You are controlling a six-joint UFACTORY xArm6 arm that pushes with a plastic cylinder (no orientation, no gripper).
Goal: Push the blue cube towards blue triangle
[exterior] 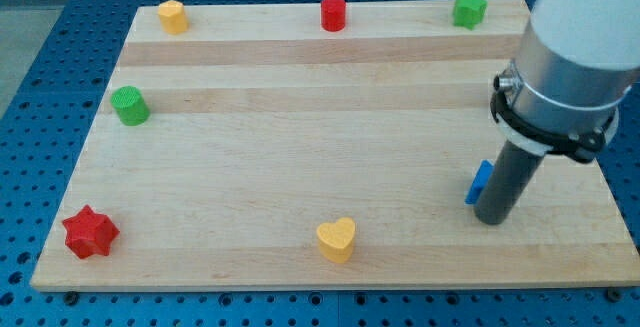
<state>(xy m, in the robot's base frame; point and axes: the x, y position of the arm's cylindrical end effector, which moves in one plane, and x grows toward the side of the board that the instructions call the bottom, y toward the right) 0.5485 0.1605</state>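
Note:
A small blue block (pixel 479 181) shows at the view's right, mostly hidden behind my rod, so I cannot tell its shape. My tip (pixel 492 219) rests on the board right beside it, just to its right and below. Only this one blue block is visible; a second blue block does not show, and may be hidden behind the arm.
On the wooden board (pixel 300 147): a yellow block (pixel 173 16) at top left, a red cylinder (pixel 333 13) at top centre, a green star (pixel 468 10) at top right, a green cylinder (pixel 130 105) at left, a red star (pixel 90 233) at bottom left, a yellow heart (pixel 337 239) at bottom centre.

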